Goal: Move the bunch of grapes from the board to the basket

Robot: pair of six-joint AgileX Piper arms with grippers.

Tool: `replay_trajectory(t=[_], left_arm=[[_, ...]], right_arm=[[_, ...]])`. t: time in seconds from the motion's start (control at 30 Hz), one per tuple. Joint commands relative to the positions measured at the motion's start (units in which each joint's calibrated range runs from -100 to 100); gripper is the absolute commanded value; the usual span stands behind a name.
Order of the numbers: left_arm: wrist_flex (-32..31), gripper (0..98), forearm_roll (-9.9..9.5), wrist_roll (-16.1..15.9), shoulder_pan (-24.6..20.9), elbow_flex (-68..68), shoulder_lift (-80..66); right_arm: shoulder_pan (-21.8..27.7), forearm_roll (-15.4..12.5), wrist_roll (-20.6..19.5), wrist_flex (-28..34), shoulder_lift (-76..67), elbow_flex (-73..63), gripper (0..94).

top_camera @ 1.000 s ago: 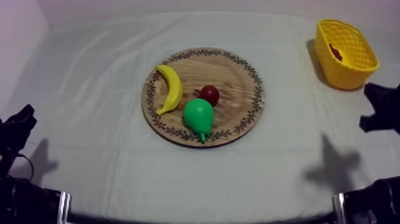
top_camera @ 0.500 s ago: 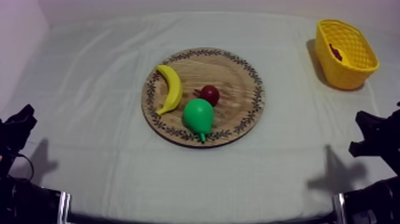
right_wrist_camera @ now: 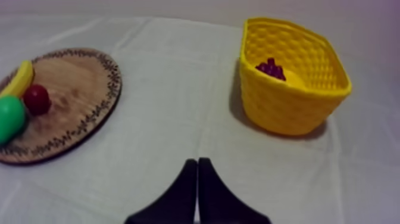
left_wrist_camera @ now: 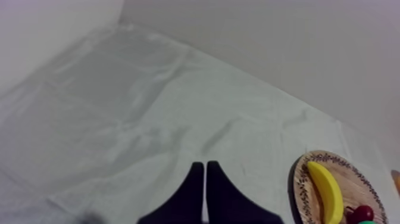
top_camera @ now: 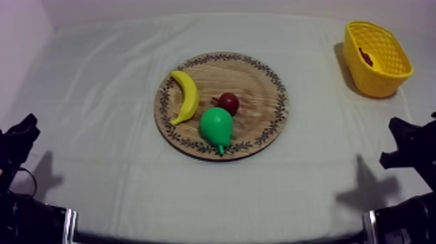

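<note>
Grey-white and cloth-draped, my bench (top_camera: 97,97) carries the wooden board (top_camera: 259,84) at its middle, bearing a pear (top_camera: 216,126), banana (top_camera: 187,96) and small red fruit (top_camera: 228,102). The yellow basket (right_wrist_camera: 286,110) holds the bunch of grapes (right_wrist_camera: 271,68). My left tool (left_wrist_camera: 205,167) and right tool (right_wrist_camera: 197,163) are each pressed together, empty.

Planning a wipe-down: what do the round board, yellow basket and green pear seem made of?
The round brown board looks like matt wood: grain streaks show, with a dark leaf pattern round its rim. The yellow basket looks like moulded plastic: even colour, dimpled lattice walls. The green pear seems smooth plastic, perhaps foam; its even colour leaves that open.
</note>
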Motion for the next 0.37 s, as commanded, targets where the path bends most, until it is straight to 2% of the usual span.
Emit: replay_trajectory(t=[0.0, 0.33], left_arm=[[0.0, 0.1, -0.02, 0.0, 0.0, 0.0, 0.0], [0.0, 0.1, -0.02, 0.0, 0.0, 0.0, 0.0]], right_arm=[[0.0, 0.1, 4.0, 0.0, 0.0, 0.0, 0.4], [0.0, 0.1, 3.7, -0.1, 0.0, 0.0, 0.4]])
